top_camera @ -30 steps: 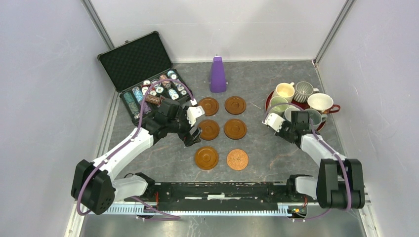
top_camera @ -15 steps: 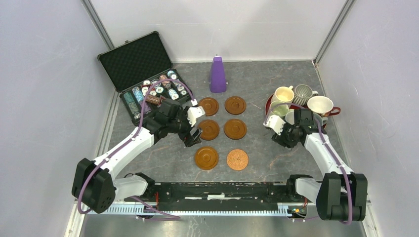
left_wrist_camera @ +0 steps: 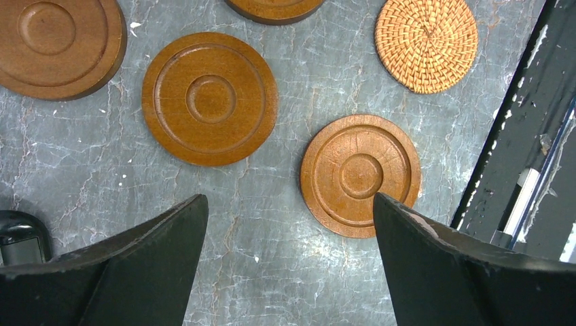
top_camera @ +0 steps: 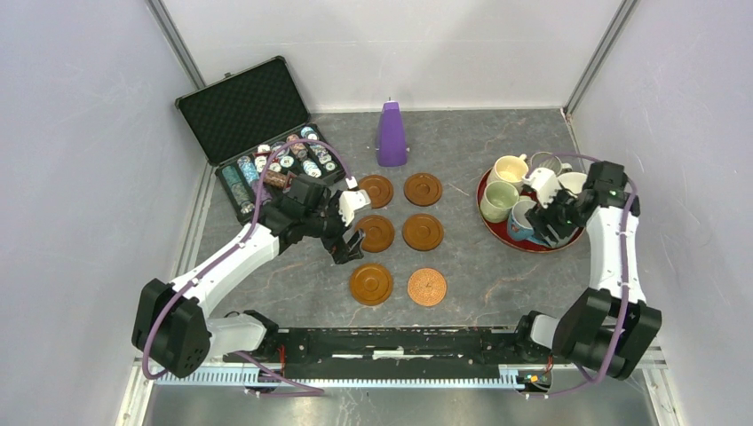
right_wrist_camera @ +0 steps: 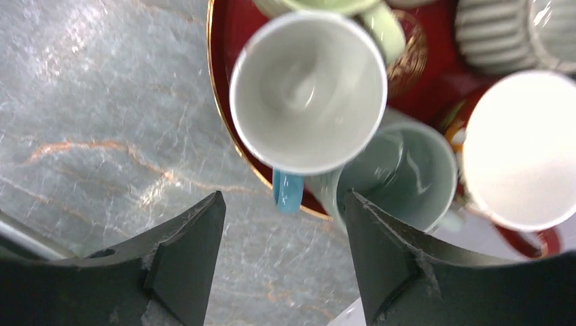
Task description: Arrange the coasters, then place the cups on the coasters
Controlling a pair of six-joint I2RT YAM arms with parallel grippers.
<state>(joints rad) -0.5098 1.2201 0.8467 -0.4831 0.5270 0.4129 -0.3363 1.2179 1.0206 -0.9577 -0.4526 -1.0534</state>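
From above, the six small round flat brown coasters [top_camera: 376,232] sit in two neat lines of three in the middle of the grey stone table [top_camera: 462,266]. None of them touch. So I think your job now is the cups. The handled ceramic cups [top_camera: 510,169] are packed close together on the big round red tray [top_camera: 487,213] at the right. Your right arm bends up and leans in over the tray. The right gripper [top_camera: 543,218] hangs above the blue cup [top_camera: 520,225] at the tray's near edge. Your left arm reaches out low, and the left gripper [top_camera: 348,229] hangs just left of the middle coasters.

In the left wrist view, the left gripper's jaws stand wide apart. There is only bare table between them. A shiny ringed coaster lies just ahead, and the woven orange coaster [left_wrist_camera: 426,42] is farther off. Keep this arm away so it does not bump the neat lines.

In the right wrist view, the right gripper's jaws are apart and hold nothing. The blue cup is just ahead, white inside, with its blue handle [right_wrist_camera: 289,190] pointing at the gap between the fingers. A grey-teal cup [right_wrist_camera: 401,170] sits right against it. Come down slowly and pinch only the blue cup. Lift it straight up so its neighbours stay put. Then set it down in the middle of a coaster.
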